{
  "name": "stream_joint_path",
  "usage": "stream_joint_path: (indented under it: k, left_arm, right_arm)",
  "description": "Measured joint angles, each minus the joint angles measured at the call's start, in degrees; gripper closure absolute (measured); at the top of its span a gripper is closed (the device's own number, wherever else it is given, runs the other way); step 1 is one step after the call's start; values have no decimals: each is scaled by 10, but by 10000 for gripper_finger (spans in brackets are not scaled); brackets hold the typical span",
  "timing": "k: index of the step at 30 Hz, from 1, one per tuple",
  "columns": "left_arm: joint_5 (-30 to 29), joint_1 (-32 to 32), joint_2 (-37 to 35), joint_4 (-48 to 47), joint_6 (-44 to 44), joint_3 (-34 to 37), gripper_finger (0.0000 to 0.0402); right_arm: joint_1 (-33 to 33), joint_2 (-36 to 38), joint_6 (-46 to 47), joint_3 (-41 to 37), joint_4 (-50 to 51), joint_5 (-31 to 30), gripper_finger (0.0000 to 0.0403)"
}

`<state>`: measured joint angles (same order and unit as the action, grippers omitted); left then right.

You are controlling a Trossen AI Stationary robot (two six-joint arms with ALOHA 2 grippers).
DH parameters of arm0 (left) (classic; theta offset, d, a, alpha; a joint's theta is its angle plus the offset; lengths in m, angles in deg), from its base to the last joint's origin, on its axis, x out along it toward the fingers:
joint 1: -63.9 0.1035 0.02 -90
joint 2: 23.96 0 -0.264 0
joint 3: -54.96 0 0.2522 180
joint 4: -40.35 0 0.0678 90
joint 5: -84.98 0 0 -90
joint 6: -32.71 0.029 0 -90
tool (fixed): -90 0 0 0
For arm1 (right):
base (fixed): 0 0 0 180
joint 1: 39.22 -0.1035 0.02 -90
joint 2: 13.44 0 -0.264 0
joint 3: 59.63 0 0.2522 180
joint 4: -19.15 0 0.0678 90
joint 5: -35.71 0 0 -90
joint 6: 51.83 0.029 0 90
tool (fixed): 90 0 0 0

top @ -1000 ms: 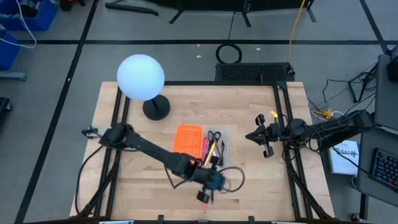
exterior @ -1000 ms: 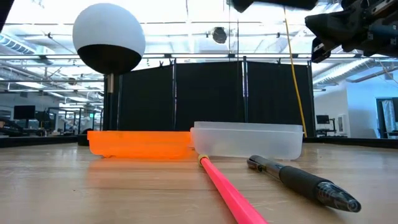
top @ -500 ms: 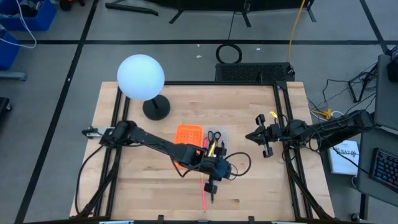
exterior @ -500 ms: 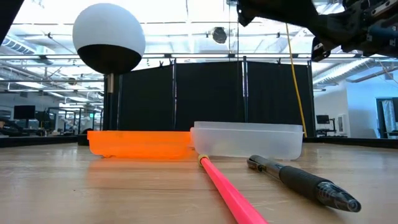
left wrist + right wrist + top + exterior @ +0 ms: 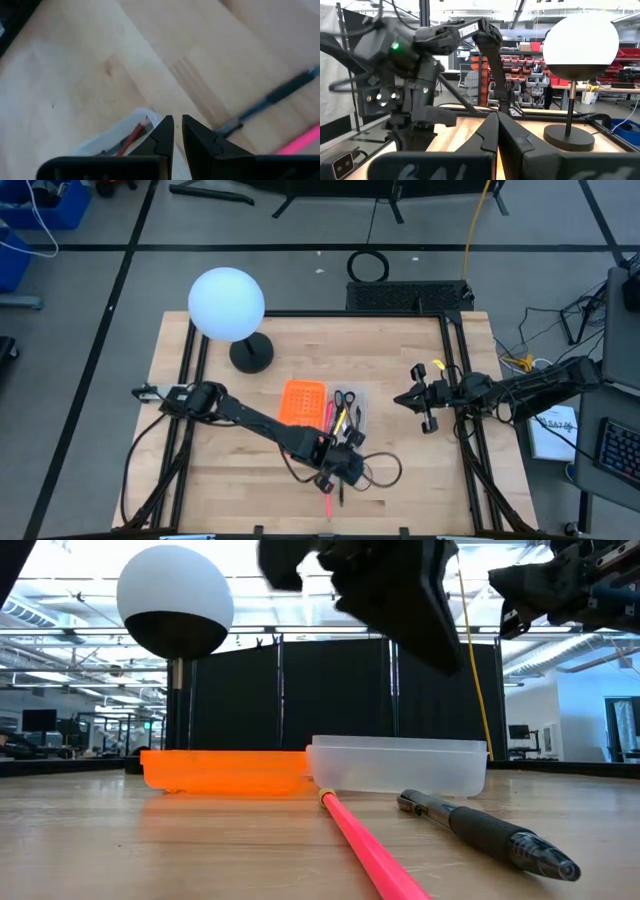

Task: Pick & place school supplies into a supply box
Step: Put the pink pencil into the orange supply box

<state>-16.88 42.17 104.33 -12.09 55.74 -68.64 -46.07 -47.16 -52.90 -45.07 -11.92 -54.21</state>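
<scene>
The left tool (image 5: 338,471) hovers over the worktop (image 5: 220,470) just in front of the supply box (image 5: 322,409), its fingers nearly together and empty. A pink pencil (image 5: 372,852) and black pen (image 5: 490,831) lie before the box, unpicked. The next move calls for descending, opening and gripping one. The right tool (image 5: 418,401) waits at the worktop's right edge, fingers together.

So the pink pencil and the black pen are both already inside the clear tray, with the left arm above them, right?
Not quite. The pink pencil and black pen lie on the table in front of the clear tray, not inside it, as the low view shows. The left end effector is indeed above them.
</scene>
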Motion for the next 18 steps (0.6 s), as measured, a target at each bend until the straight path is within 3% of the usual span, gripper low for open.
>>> stream_joint_path:
  k: [3,8,15,18]
  left_arm:
    - [-46,-16,0,-4,-28,0,355]
    - [-27,-32,0,-8,-26,0,355]
    - [-8,-65,0,-85,258,0,355]
    - [-17,-77,0,-112,321,0,355]
  right_arm:
    - [0,-2,7,0,-2,0,403]
    - [0,-3,16,0,-3,0,403]
    - [0,-3,30,0,-13,1,403]
    - [0,-3,44,0,-33,1,403]
